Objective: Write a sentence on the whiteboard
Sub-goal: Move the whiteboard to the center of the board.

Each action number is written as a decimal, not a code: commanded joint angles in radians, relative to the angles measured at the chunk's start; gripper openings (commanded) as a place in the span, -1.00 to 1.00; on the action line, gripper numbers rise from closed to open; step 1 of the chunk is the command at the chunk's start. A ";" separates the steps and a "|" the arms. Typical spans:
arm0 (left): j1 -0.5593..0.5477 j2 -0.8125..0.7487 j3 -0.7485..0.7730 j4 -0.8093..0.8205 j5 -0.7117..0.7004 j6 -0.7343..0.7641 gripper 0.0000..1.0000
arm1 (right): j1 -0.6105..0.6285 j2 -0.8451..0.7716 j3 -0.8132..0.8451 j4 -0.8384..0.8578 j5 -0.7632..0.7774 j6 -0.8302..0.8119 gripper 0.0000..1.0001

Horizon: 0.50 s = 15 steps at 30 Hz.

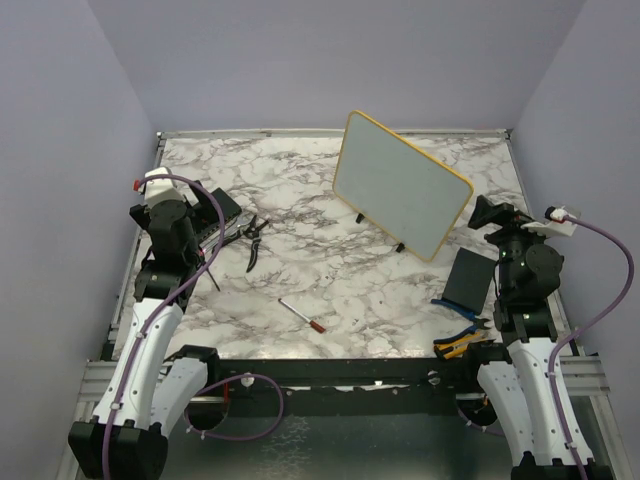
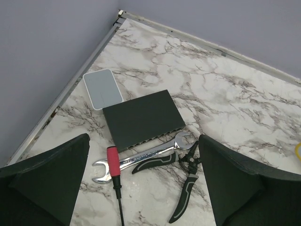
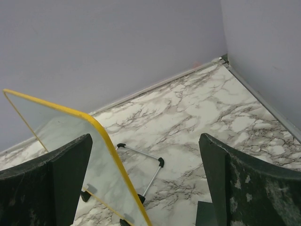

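Jaws wide and empty, left gripper [image 2: 143, 141] and right gripper [image 3: 145, 139] hang over the marble-patterned table [image 1: 300, 200]; the large pale grey whiteboard [image 1: 400, 185] with thin yellow frame stands on black feet at far right, well apart from a red-capped white pen [image 1: 301, 315] near centre.

glossy whiteboard [image 1: 400, 185], marble-look table [image 1: 300, 260]

Whiteboard [image 1: 400, 185] stands slanted across right-centre desk [image 1: 300, 180], walling off the back right corner. Open marble left of it and in front; 1 pen [image 1: 301, 314] lies there. Left side crowded: box [image 2: 143, 118], wrench [image 2: 127, 163], screwdriver [image 2: 113, 162], cutters [image 2: 182, 197]. Near right edge: dark slab [image 1: 467, 277], pliers [image 1: 458, 343].
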 commanded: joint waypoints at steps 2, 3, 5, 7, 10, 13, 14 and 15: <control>0.005 0.016 0.020 0.007 0.013 -0.014 0.98 | -0.004 0.000 0.013 -0.029 -0.024 0.030 1.00; 0.004 0.019 0.021 0.004 0.013 -0.014 0.98 | -0.004 0.003 0.017 -0.051 -0.033 0.028 0.99; 0.005 0.016 0.017 0.005 0.009 -0.009 0.98 | -0.004 0.007 0.025 -0.103 -0.045 0.043 0.99; 0.004 0.004 0.005 0.007 0.010 -0.001 0.98 | -0.004 0.005 0.034 -0.179 -0.072 0.074 0.94; 0.005 -0.007 -0.018 0.013 0.032 0.017 0.98 | -0.004 -0.011 0.034 -0.270 -0.118 0.128 0.82; 0.004 0.000 -0.025 0.013 0.091 0.023 0.98 | -0.004 -0.010 0.034 -0.349 -0.180 0.167 0.68; 0.003 0.000 -0.025 0.016 0.105 0.020 0.98 | -0.003 -0.009 0.030 -0.366 -0.198 0.178 0.64; 0.002 -0.001 -0.026 0.019 0.116 0.019 0.98 | -0.002 -0.007 0.022 -0.376 -0.226 0.190 0.60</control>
